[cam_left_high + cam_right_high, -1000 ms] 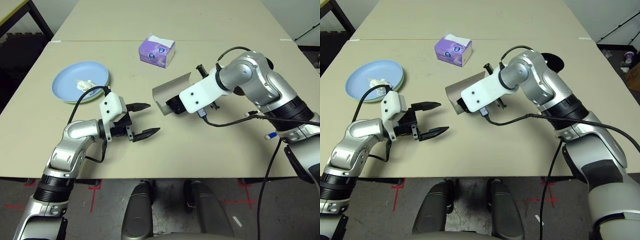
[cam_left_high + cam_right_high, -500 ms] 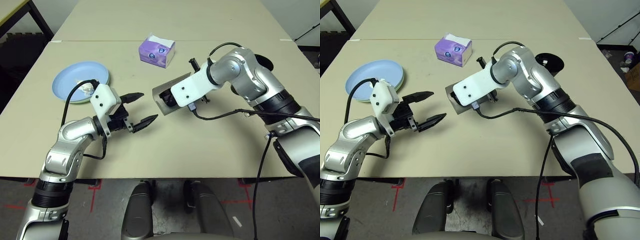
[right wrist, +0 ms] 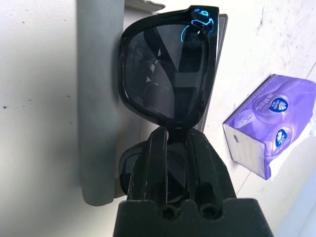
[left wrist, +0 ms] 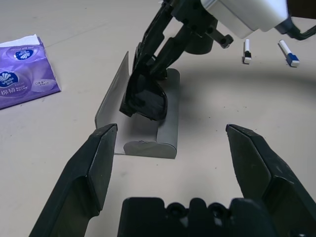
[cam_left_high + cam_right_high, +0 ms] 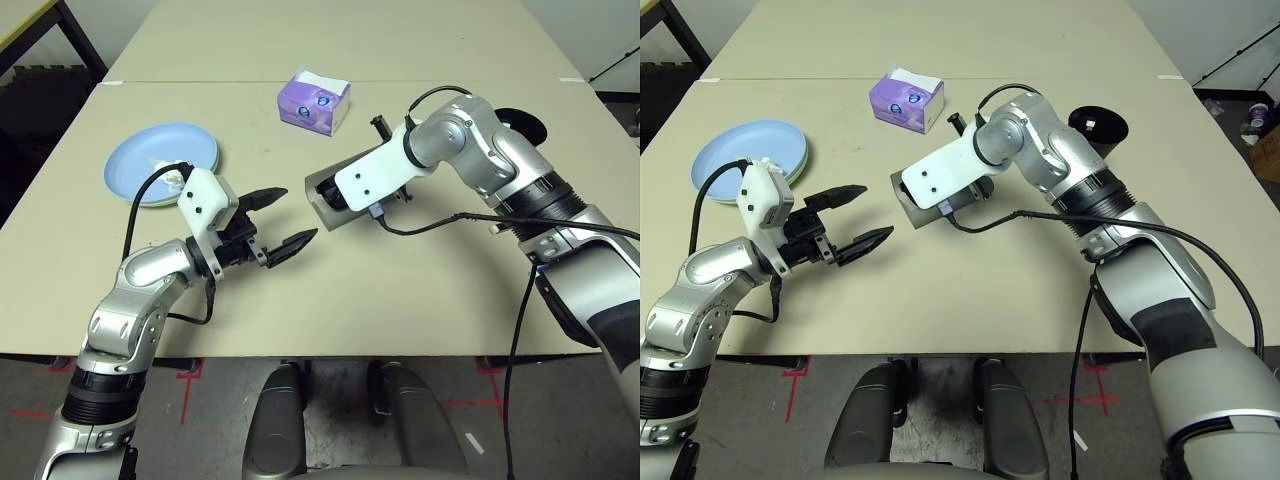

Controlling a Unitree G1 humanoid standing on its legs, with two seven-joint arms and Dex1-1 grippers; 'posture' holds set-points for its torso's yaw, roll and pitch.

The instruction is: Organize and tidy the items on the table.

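Over the open grey glasses case (image 4: 148, 123), the right end effector (image 3: 170, 131) is clamped on the black sunglasses (image 3: 168, 74), holding them just above its tray. Just left of the case, the left end effector (image 5: 285, 220) hovers with fingers spread wide apart. Beyond the case sits a purple tissue box (image 5: 314, 100); well left of it, stacked plates (image 5: 160, 163) carry a crumpled tissue (image 5: 172, 176) on the surface (image 5: 400, 300).

On the table (image 5: 400, 290), the open glasses case (image 4: 148, 133) lies at the middle with the sunglasses (image 4: 144, 100) just above it. The tissue box (image 5: 314, 100) sits behind, the plates (image 5: 160, 162) to the left, two pens (image 4: 266, 50) to the right.
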